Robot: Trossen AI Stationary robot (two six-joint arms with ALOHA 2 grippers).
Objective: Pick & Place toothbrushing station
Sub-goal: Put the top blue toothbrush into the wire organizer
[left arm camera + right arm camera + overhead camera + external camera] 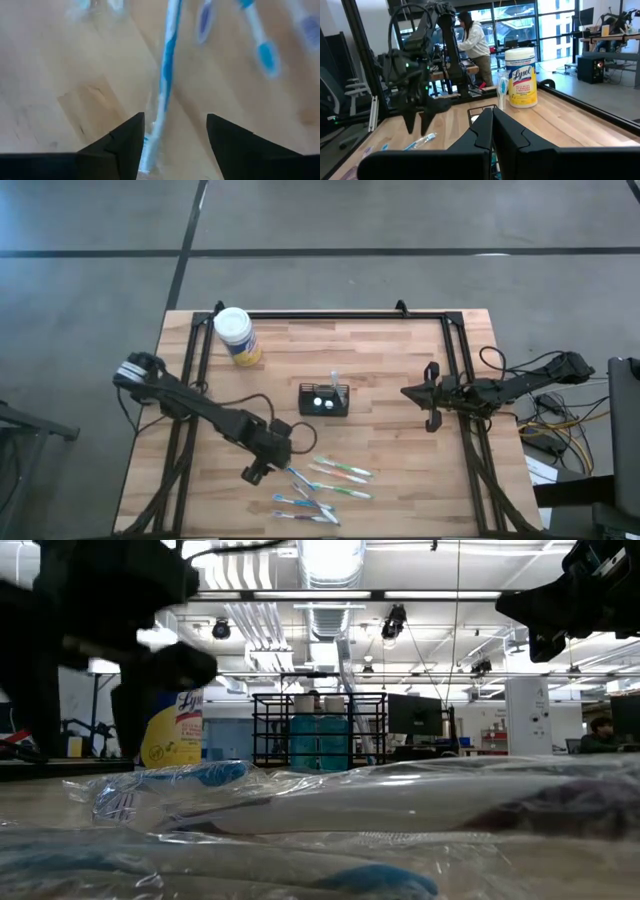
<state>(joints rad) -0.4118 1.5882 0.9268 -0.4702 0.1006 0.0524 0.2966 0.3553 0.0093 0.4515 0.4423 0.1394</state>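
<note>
The black wire-mesh caddy (324, 399) stands at the table's middle, and a wrapped toothbrush (334, 380) sticks up out of it. It also shows in the right wrist view (480, 112). Several wrapped toothbrushes (330, 480) lie flat on the wood near the front edge. My left gripper (255, 472) is open at their left end, pointing down. In its wrist view (175, 145) its fingers stand on either side of a blue-and-white toothbrush (167, 65) lying on the table. My right gripper (432, 395) is shut and empty, waiting right of the caddy.
A yellow round wipes tub with a white lid (236, 337) stands at the far left of the table. A black frame rail (330, 314) runs along the far edge. Bare wood lies between the caddy and the toothbrushes. A person (472, 40) stands beyond the table.
</note>
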